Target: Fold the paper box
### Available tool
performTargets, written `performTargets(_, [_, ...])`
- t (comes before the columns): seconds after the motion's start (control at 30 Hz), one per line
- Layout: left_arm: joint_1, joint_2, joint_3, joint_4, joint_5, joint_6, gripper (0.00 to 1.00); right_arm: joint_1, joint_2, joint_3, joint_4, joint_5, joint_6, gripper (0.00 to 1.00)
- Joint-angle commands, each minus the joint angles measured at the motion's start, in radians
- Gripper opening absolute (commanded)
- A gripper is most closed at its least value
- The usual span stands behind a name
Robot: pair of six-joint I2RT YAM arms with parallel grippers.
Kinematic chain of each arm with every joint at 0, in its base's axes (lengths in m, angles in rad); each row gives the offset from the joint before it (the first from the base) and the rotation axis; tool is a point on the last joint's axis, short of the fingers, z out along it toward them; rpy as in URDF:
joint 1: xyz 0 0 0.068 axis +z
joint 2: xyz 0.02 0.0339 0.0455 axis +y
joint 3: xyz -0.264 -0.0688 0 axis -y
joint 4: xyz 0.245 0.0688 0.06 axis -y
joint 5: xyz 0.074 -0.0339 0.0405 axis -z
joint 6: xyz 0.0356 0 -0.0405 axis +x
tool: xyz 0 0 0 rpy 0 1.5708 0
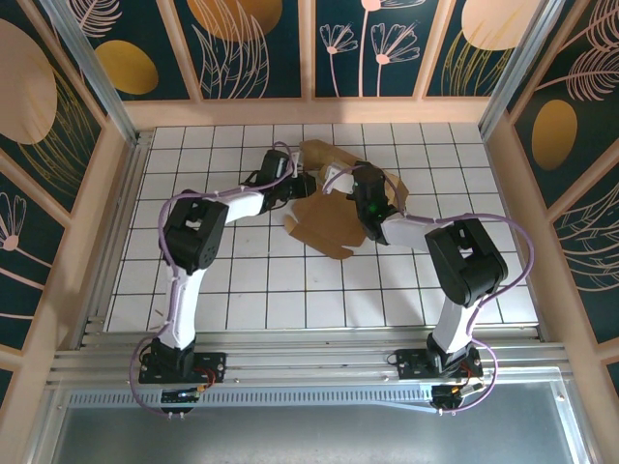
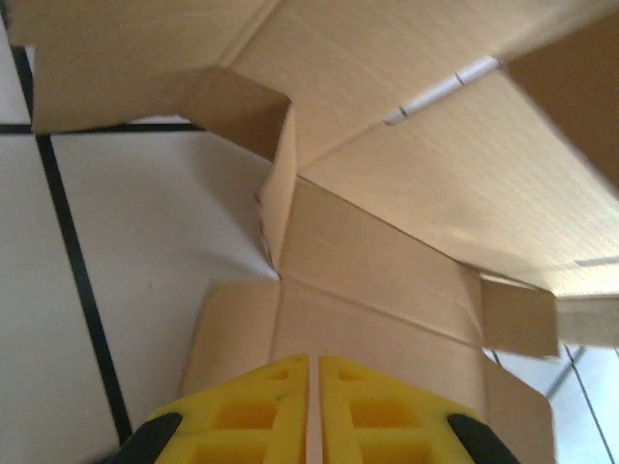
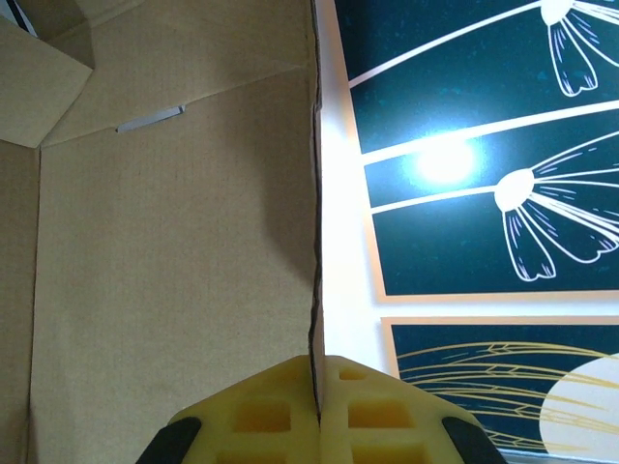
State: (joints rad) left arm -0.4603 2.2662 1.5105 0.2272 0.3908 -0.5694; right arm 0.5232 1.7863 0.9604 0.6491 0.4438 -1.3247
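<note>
The paper box (image 1: 327, 222) is a brown die-cut cardboard sheet, partly folded, lying mid-table with flaps raised at the back. My left gripper (image 1: 308, 186) sits at its left rear edge. In the left wrist view its yellow fingers (image 2: 271, 406) are shut to a thin slit above a flat panel of the box (image 2: 387, 261). Nothing sticks out past the tips of the left gripper (image 2: 314, 360). My right gripper (image 1: 340, 179) is at the box's rear middle. The right wrist view shows the right gripper (image 3: 319, 360) shut on the edge of an upright panel (image 3: 174, 271).
The white tiled table (image 1: 242, 290) spreads around the box, with free tiles in front and to both sides. A wooden frame with dark flower-painted panels (image 3: 484, 193) walls in the back and sides. A folded side flap (image 2: 232, 106) stands near the left gripper.
</note>
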Motion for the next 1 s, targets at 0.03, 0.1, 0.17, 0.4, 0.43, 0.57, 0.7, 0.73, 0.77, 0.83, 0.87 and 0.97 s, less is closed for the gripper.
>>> performTargets(0.03, [0.004,0.081,0.054,-0.12,-0.051,-0.038,0.09,-0.002,-0.037,0.003,-0.054,-0.033,0.037,0.0])
performTargets(0.1, [0.003,0.076,0.029,-0.124,-0.086,-0.029,0.09,-0.003,-0.037,0.002,-0.055,-0.033,0.038,0.0])
performTargets(0.17, [0.003,0.063,-0.006,-0.127,-0.14,-0.001,0.09,-0.005,-0.035,0.001,-0.055,-0.033,0.036,0.0])
performTargets(0.4, [-0.004,0.025,-0.085,-0.159,-0.369,0.164,0.08,-0.003,-0.034,0.011,-0.057,-0.038,0.048,0.0])
performTargets(0.43, [-0.003,0.005,-0.094,-0.152,-0.363,0.177,0.09,-0.003,-0.035,0.013,-0.059,-0.041,0.05,0.0])
performTargets(0.57, [-0.002,-0.108,-0.137,-0.093,-0.261,0.187,0.19,-0.006,-0.037,0.017,-0.066,-0.052,0.055,0.0])
performTargets(0.7, [0.014,-0.287,-0.177,-0.071,-0.208,0.171,0.38,-0.011,-0.037,0.018,-0.072,-0.062,0.06,0.0])
performTargets(0.73, [0.03,-0.344,-0.191,-0.067,-0.198,0.168,0.4,-0.012,-0.039,0.016,-0.071,-0.066,0.061,0.0])
performTargets(0.77, [0.051,-0.392,-0.206,-0.055,-0.18,0.165,0.42,-0.012,-0.042,0.013,-0.071,-0.075,0.061,0.0])
performTargets(0.83, [0.106,-0.48,-0.233,-0.028,-0.135,0.17,0.47,-0.012,-0.056,-0.001,-0.07,-0.107,0.061,0.0])
performTargets(0.87, [0.135,-0.509,-0.231,-0.032,-0.103,0.207,0.5,-0.013,-0.064,-0.008,-0.069,-0.125,0.061,0.0])
performTargets(0.97, [0.163,-0.506,-0.156,-0.152,-0.015,0.498,0.48,-0.017,-0.087,-0.013,-0.09,-0.172,0.073,0.0])
